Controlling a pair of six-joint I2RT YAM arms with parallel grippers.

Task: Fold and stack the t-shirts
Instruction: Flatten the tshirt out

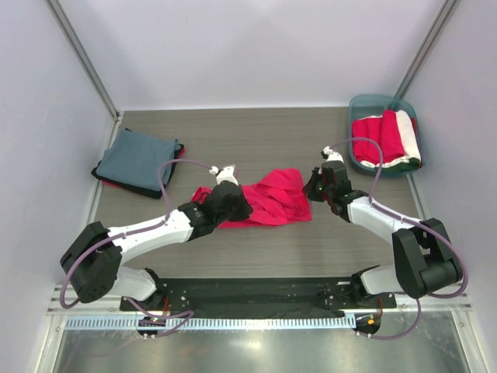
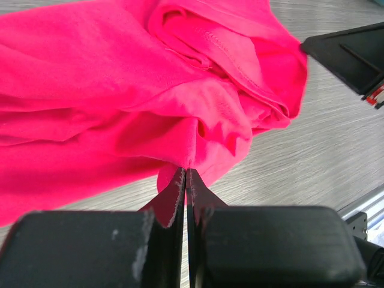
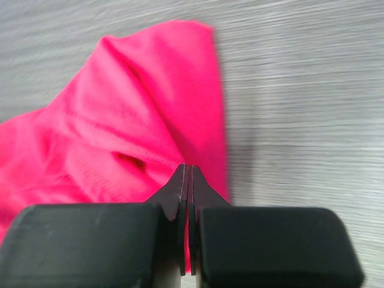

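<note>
A bright crimson-red t-shirt lies crumpled in the middle of the table, under my two grippers. My left gripper sits over its middle, shut on a pinch of the red cloth, which bunches up right at the fingertips. At the shirt's right end my right gripper is shut on the cloth's edge, and red fabric shows between its jaws. A folded slate blue-grey t-shirt lies at the back left on top of a red one.
A teal tub at the back right holds red and white shirts. Grey walls close in the table on three sides. A metal rail runs along the near edge by the arm bases.
</note>
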